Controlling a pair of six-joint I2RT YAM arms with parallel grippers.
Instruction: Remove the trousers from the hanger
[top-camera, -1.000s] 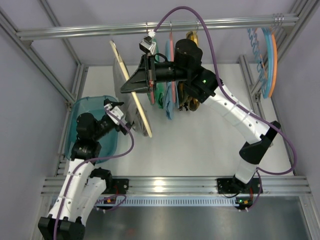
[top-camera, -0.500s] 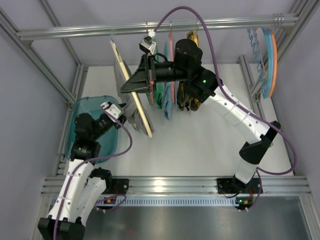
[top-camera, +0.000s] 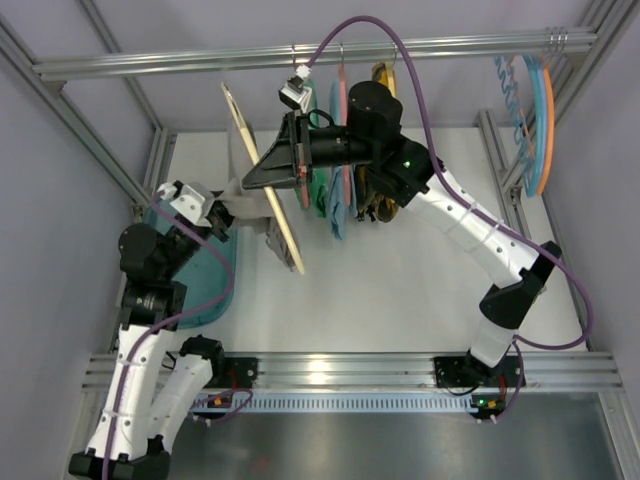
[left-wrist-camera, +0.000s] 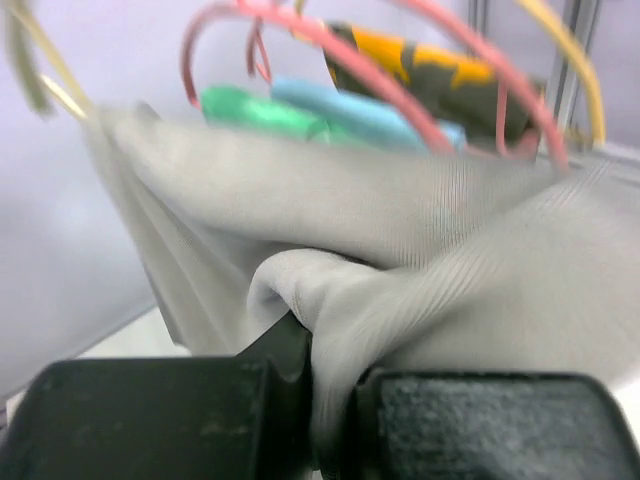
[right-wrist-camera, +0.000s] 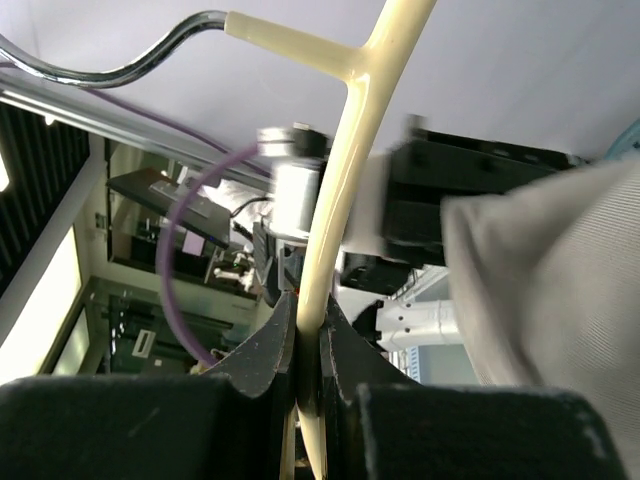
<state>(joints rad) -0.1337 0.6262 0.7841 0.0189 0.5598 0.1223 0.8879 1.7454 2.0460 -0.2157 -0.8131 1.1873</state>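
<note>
Trousers (top-camera: 243, 198), top external view: the grey cloth hangs on the cream oval hanger (top-camera: 285, 240) over the far-left part of the table (top-camera: 400, 290), drawn out sideways toward the left edge. The hanger's long axis runs from the far edge toward the near edge; the cloth leaves it roughly crosswise. The left gripper (top-camera: 215, 212) sits at the drawn-out end of the cloth, near a teal bin (top-camera: 222, 285) at the left edge; the right gripper (top-camera: 250, 180) meets the hanger from the right. The left arm is the nearer to the trousers, so the pull off the hoop is judged to go leftward, away from the hanger.

Left wrist view: the left gripper (left-wrist-camera: 335, 400) is pinched on a fold of the trousers (left-wrist-camera: 400, 230); behind hang a pink hanger (left-wrist-camera: 300, 30), a green garment (left-wrist-camera: 260, 110) and a yellow-and-black patterned garment (left-wrist-camera: 440, 70).

Right wrist view: the right gripper (right-wrist-camera: 308, 370) is pressed together on the hanger (right-wrist-camera: 335, 220) at its rim, below its metal hook (right-wrist-camera: 120, 65); the trousers (right-wrist-camera: 540, 290) lie to the right. No writing is legible in any view.
</note>
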